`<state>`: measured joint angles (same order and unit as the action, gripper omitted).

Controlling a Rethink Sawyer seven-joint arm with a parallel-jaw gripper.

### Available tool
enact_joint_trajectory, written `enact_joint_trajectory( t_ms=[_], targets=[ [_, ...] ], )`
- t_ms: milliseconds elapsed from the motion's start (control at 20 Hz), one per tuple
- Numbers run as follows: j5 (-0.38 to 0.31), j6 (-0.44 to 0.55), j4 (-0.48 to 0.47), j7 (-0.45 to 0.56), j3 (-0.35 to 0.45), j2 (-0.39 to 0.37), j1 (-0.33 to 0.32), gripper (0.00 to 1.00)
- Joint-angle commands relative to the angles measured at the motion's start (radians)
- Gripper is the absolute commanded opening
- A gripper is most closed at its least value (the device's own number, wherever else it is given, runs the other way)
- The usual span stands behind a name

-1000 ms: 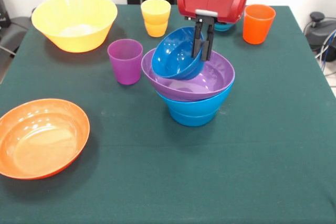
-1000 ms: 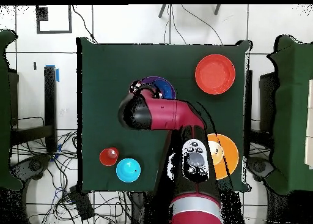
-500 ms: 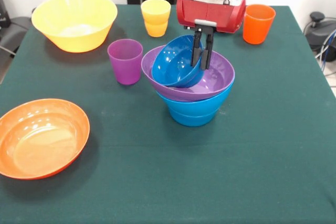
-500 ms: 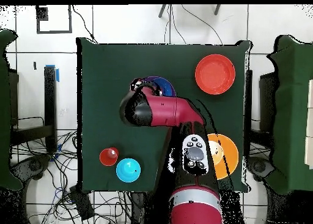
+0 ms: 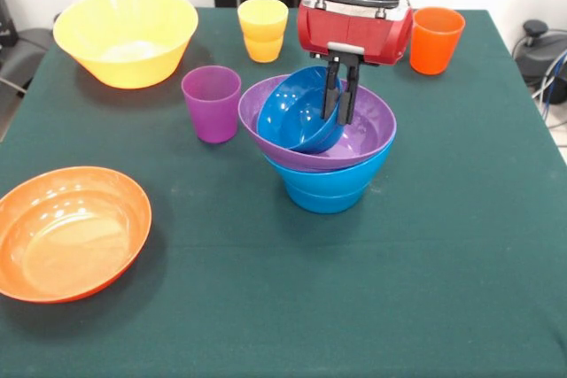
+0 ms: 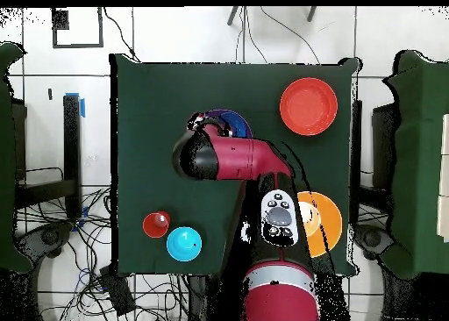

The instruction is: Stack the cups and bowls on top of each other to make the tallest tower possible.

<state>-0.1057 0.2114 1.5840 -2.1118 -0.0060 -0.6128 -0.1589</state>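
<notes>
Since the earlier frame the claw (image 5: pixel 338 97), closed on the tilted dark blue bowl's (image 5: pixel 299 114) rim, had lowered it into the purple bowl (image 5: pixel 368 126) atop the tower (image 5: pixel 328 179); released askew, it might slide off.

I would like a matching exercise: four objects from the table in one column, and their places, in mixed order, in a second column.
Objects:
1. dark blue bowl
2. purple cup
3. wide orange bowl
4. purple bowl

Places:
A. alone at the table's near left corner in the front view
B. resting on the mid-blue bowl
C. tilted inside the purple bowl, rim between the fingers of the gripper
D. upright on the table, left of the stack

Pairs: 1-C, 2-D, 3-A, 4-B
</notes>
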Motion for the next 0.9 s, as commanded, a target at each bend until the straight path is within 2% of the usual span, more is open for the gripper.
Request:
enact_joint_trajectory(
  t_ms=[50, 700, 750, 900],
  targets=[
    [0.023, 0.010, -0.033, -0.099, 0.061, 0.016, 0.015, 0.00],
    [0.024, 0.020, -0.032, -0.095, 0.067, 0.016, 0.013, 0.00],
    [0.026, 0.025, -0.025, -0.094, 0.072, 0.013, 0.009, 1.00],
    [0.024, 0.019, -0.036, -0.092, 0.069, 0.015, 0.011, 1.00]
  ],
)
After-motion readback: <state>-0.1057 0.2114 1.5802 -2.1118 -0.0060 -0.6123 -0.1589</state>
